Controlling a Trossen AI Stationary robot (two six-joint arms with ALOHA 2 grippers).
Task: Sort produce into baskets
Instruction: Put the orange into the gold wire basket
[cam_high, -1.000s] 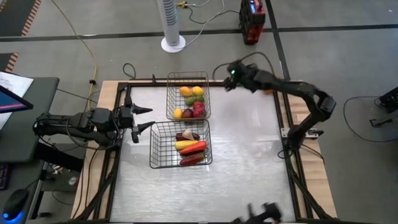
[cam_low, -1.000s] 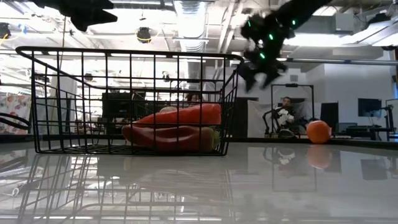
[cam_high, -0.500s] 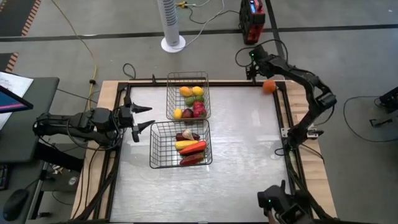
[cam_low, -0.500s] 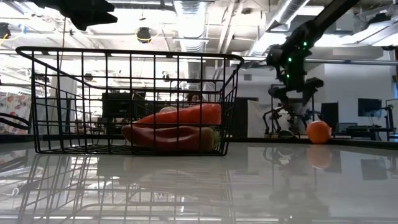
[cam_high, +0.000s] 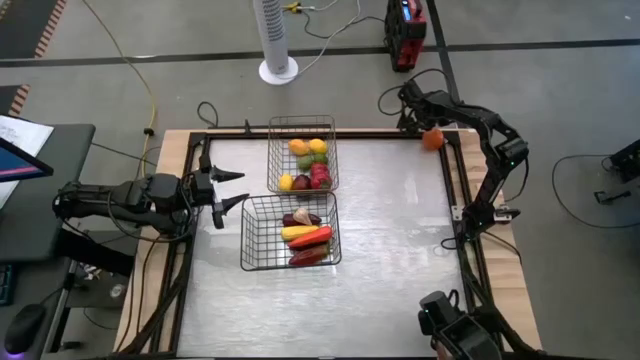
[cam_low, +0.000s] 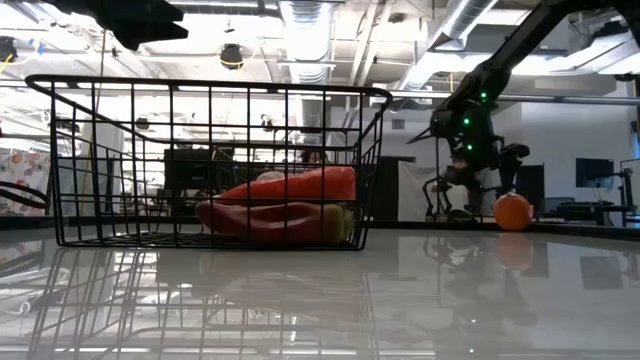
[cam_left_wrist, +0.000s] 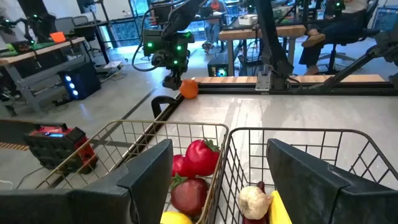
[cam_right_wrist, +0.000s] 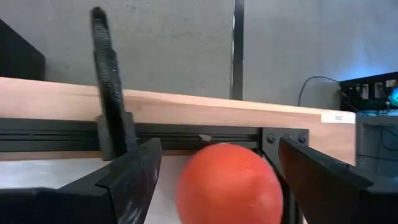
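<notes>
I am reaching my right gripper (cam_high: 418, 118) toward the far right corner of the table (cam_high: 390, 260), where one round orange fruit (cam_high: 432, 139) is sitting by itself against the black frame rail (cam_high: 395, 132). My fingers are spread wide, one on each side of the orange in my right wrist view, and they are touching it. My left gripper (cam_high: 226, 193) is waiting with its fingers open beside the darker basket (cam_high: 290, 233), which is holding long red and yellow pieces. The silvery basket (cam_high: 302, 154) just behind it is holding round yellow, green, red and purple pieces.

In my judgement the risk is in the corner itself. The orange is round and resting close to the rail and the table edge, so a finger tapping it off-centre could be rolling it along the rail or off the table. The rail could also be blocking one finger from getting down around the fruit, leaving me pinching only its top, and then it could be slipping out on the way to the silvery basket.

Compared with a second ago, my right gripper has swung from above the space beside the silvery basket out to this corner and has come down toward the orange. My left gripper and both baskets are sitting where they were.
</notes>
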